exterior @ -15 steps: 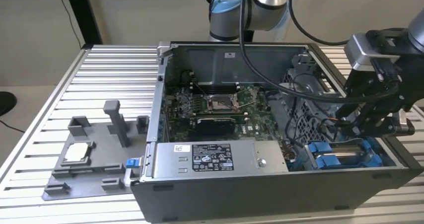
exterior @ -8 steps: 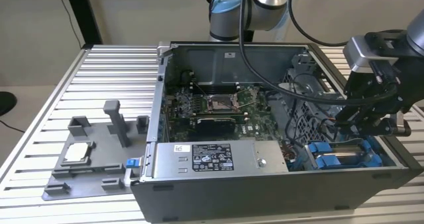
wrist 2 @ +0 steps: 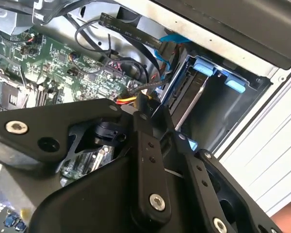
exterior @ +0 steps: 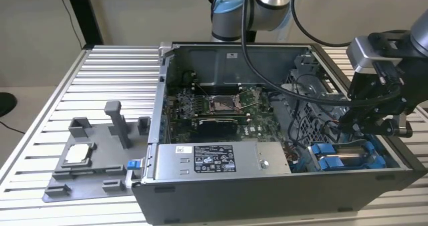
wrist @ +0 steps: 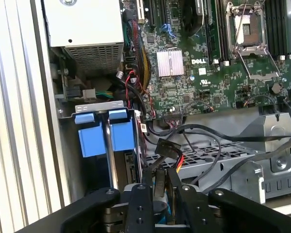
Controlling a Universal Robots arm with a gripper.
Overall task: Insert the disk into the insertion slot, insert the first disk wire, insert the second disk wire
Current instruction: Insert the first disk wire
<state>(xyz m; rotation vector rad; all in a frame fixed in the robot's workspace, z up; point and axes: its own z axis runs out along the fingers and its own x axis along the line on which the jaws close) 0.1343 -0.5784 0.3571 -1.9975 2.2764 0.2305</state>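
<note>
closest to the camera in both wrist views is the black gripper (wrist: 161, 182). its two fingers (wrist: 137, 204) are squeezed tight on a black wire plug (wrist: 166, 148). red and yellow wires (wrist: 178, 166) come out of that plug. in the second wrist view the gripper (wrist 2: 153, 115) holds the plug near the insertion slot (wrist 2: 223, 114). i cannot tell if the plug touches the disk.

the disk (wrist: 122, 136) sits inside the insertion slot (wrist: 68, 145). its bright blue tabs stick out at the mouth of the slot. a green board (wrist: 208, 73) with many small parts lies just beside the slot.

in the exterior view the gripper (exterior: 353, 125) hangs at the right of the frame, inside the open computer case (exterior: 267, 206). it is just above the disk (exterior: 342, 155), which is in the lower right of the frame. the green board (exterior: 221, 105) is in the middle of the frame. a grey box (exterior: 221, 158) with a white sticker lies in the lower middle, near the disk. at the lower left of the frame a grey tray (exterior: 87, 186) rests on the ribbed table (exterior: 114, 70), well apart from the gripper.
</note>
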